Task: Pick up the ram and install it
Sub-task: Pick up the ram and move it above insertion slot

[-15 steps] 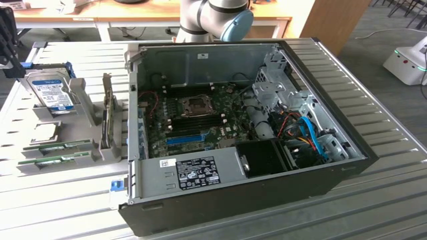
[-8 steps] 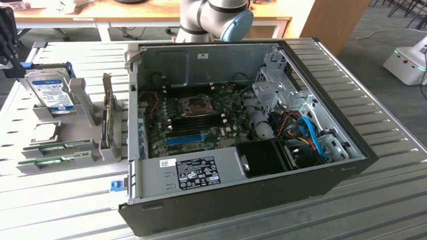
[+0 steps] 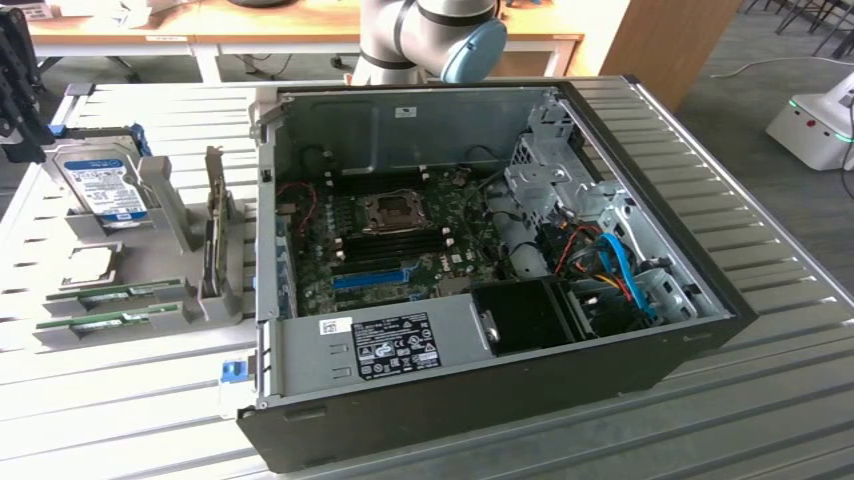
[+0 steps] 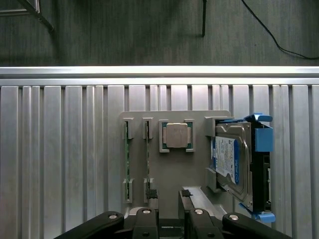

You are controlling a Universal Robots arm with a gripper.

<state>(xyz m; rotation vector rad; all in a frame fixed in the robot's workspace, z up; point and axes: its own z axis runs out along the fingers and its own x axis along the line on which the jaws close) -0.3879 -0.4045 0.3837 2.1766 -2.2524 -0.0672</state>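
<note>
Two ram sticks, thin and green, stand on edge side by side in a grey fixture (image 4: 172, 169). One ram stick (image 4: 127, 158) is at the fixture's outer side. The other ram stick (image 4: 147, 158) is nearer the CPU chip (image 4: 176, 135). In the exterior view the same sticks (image 3: 118, 295) (image 3: 114, 322) lie at the fixture's near end, left of the open PC case (image 3: 481, 250). My gripper (image 4: 168, 193) hovers above the fixture, open, with nothing between its fingers. One fingertip (image 4: 152, 193) is over the end of the stick nearer the CPU.
The fixture also carries a hard drive (image 4: 234, 159) in a blue bracket and an upright card (image 3: 214, 235). Inside the case the motherboard shows black memory slots (image 3: 387, 238) beside the CPU socket (image 3: 396, 208) and a blue expansion slot (image 3: 367, 278). The table is ribbed metal (image 3: 747, 400).
</note>
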